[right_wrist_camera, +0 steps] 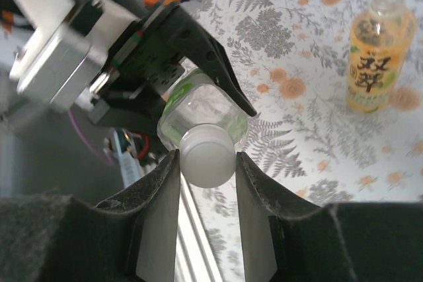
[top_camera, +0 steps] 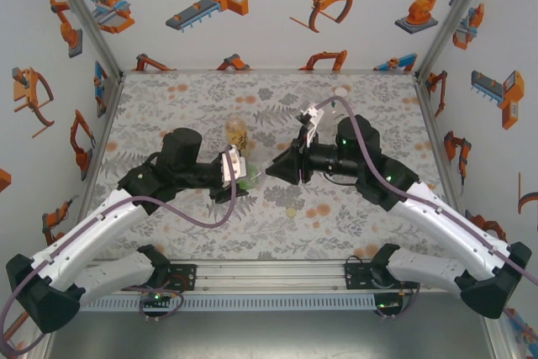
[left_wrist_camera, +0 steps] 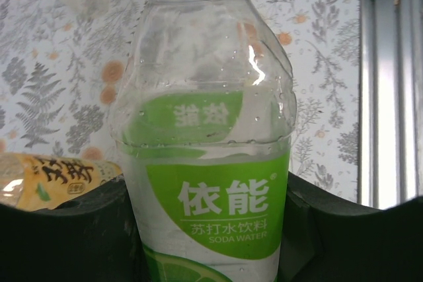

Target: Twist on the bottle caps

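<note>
My right pincer (right_wrist_camera: 206, 157) was clamped on the white cap (right_wrist_camera: 207, 160), set at the mouth of the clear bottle (left_wrist_camera: 205, 84) gripped by my left pincer (left_wrist_camera: 208, 186), its neck pointing at the cap.

White-and-black arms (top_camera: 92, 237), purple cables (top_camera: 361, 136), dark grey fingers (right_wrist_camera: 155, 216)
</note>
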Robot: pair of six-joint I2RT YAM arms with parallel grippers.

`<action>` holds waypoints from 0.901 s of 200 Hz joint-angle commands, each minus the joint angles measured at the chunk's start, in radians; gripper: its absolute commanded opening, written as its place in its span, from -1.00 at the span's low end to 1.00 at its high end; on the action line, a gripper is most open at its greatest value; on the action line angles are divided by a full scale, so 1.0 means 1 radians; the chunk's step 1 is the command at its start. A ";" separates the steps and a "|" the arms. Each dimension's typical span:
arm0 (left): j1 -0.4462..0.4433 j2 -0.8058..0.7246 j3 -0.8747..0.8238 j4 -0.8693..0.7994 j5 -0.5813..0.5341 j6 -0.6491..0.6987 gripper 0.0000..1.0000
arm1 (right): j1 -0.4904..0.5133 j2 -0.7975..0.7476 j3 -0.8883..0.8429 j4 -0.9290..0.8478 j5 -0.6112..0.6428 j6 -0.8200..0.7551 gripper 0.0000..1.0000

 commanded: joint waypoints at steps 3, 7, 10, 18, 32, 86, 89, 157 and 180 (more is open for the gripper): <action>-0.003 -0.033 -0.004 0.053 -0.031 0.005 -1.00 | -0.007 0.026 0.001 0.003 0.214 0.372 -1.00; -0.003 -0.033 -0.004 0.053 -0.034 0.003 -1.00 | -0.007 0.029 0.008 -0.013 0.225 0.404 -1.00; -0.004 -0.033 -0.004 0.055 -0.037 0.003 -1.00 | -0.007 0.033 0.015 -0.026 0.235 0.427 -1.00; -0.004 -0.032 -0.006 0.058 -0.043 0.002 -1.00 | -0.007 0.045 0.035 -0.071 0.257 0.488 -1.00; -0.003 -0.030 -0.007 0.060 -0.051 -0.002 -1.00 | -0.007 0.073 0.073 -0.129 0.258 0.580 -1.00; -0.004 -0.027 -0.006 0.060 -0.054 -0.002 -1.00 | -0.007 0.123 0.086 -0.115 0.188 0.720 -1.00; -0.004 -0.027 -0.007 0.060 -0.054 -0.002 -1.00 | -0.007 0.122 0.087 -0.118 0.191 0.719 -1.00; -0.004 -0.026 -0.006 0.059 -0.048 -0.003 -1.00 | -0.008 0.113 0.105 -0.132 0.194 0.698 -0.84; -0.003 -0.027 -0.006 0.060 -0.046 -0.003 -1.00 | -0.008 0.124 0.129 -0.154 0.175 0.688 -0.39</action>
